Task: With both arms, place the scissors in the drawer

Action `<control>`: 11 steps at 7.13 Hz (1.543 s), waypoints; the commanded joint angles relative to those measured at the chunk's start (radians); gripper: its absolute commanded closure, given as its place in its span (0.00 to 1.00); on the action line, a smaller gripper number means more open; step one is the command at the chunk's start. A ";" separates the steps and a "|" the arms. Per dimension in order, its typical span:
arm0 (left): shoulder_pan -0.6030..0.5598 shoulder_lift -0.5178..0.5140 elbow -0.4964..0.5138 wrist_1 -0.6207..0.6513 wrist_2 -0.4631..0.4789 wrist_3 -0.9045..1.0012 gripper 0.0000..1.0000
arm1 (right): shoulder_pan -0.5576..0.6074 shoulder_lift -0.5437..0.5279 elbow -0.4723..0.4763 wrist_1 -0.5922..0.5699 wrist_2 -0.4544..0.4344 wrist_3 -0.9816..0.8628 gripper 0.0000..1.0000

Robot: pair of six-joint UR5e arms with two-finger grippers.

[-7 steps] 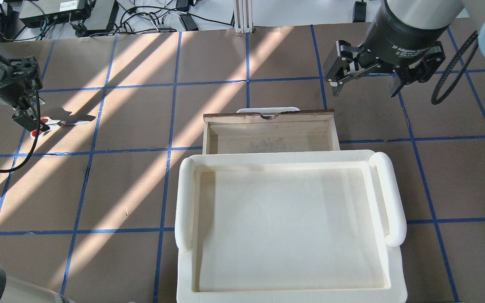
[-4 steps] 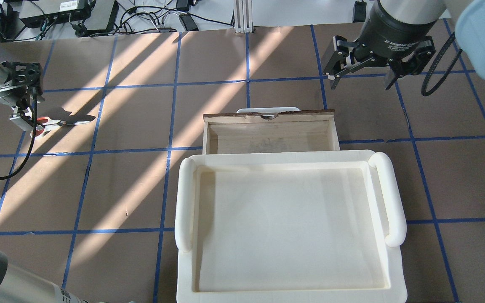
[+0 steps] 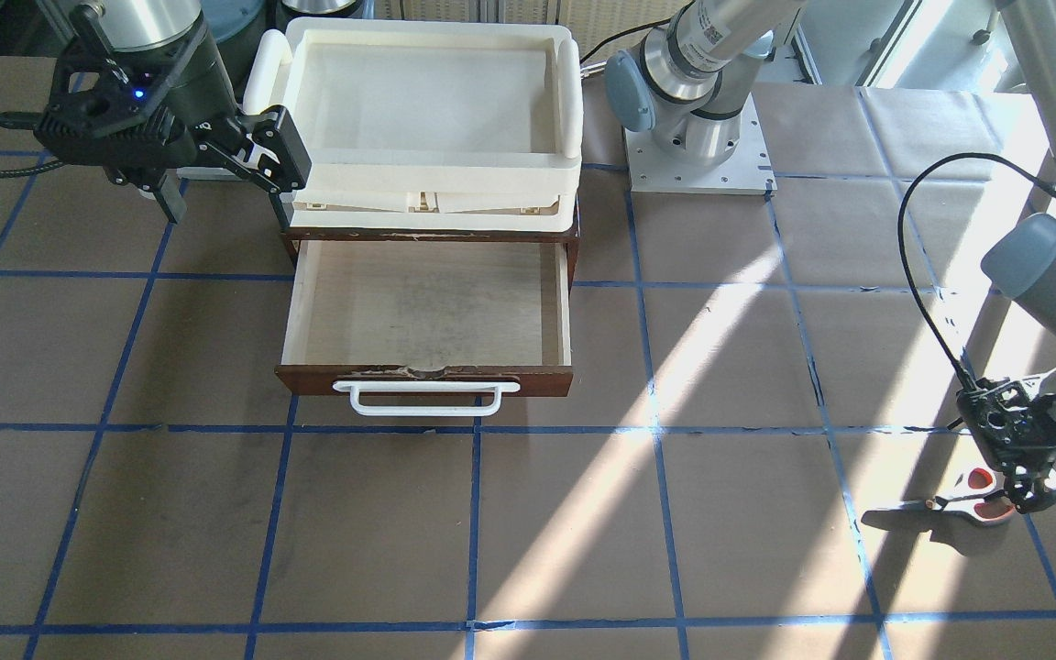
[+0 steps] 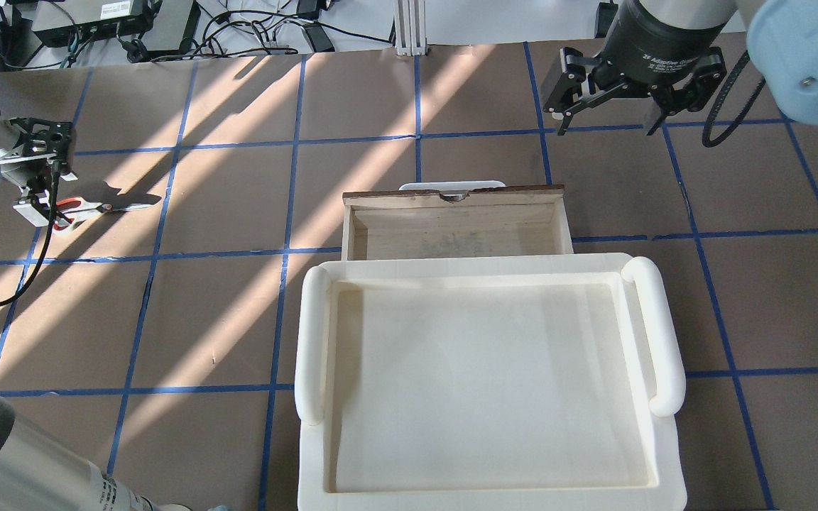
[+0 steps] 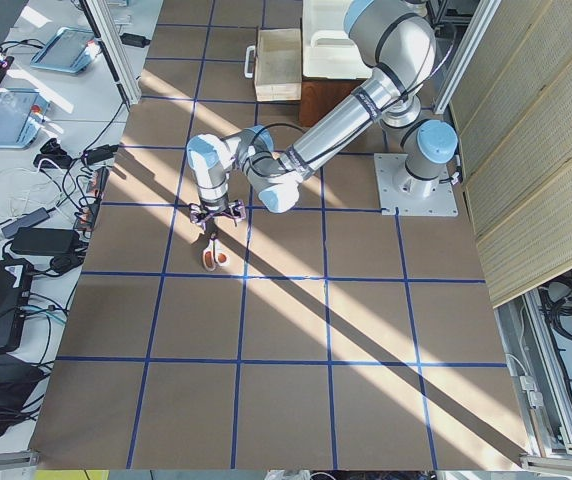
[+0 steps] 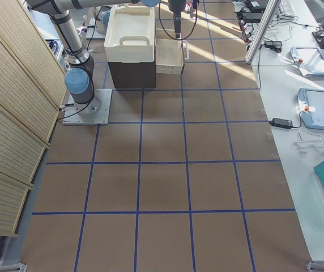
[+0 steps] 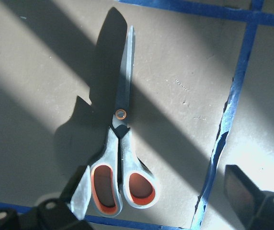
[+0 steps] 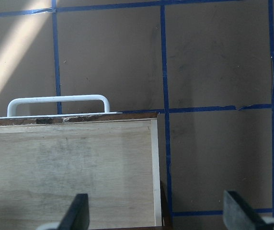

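Observation:
The scissors [image 4: 89, 208] lie flat on the table at its far left, grey blades shut, red-orange handle loops toward my left gripper [image 4: 41, 202]. In the left wrist view the scissors [image 7: 122, 158] lie between the two spread fingers [image 7: 55, 211], so this gripper is open and low over the handles. The drawer [image 4: 455, 227] is pulled open with nothing inside, its white bar handle [image 3: 427, 394] on the front. My right gripper [image 4: 604, 121] is open and empty, above the table past the drawer's front right corner. The right wrist view shows the drawer's corner [image 8: 154, 143] below it.
A large cream-white tray [image 4: 313, 341] sits on top of the dark cabinet behind the drawer. Cables and electronics [image 4: 96, 21] lie beyond the table's far edge. Blue tape lines grid the brown table top [image 4: 224, 312].
My left gripper has shifted slightly left over the scissors' handles. My right gripper has moved away from the drawer toward the table's far edge. The scissors have not moved.

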 commanded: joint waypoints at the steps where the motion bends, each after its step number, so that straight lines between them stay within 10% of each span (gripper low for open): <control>1: 0.019 -0.044 0.001 0.019 -0.007 0.018 0.00 | -0.049 -0.005 0.001 0.009 -0.022 -0.049 0.00; 11: 0.025 -0.141 0.044 0.075 -0.085 0.052 0.03 | -0.027 -0.005 0.005 0.036 0.025 0.045 0.00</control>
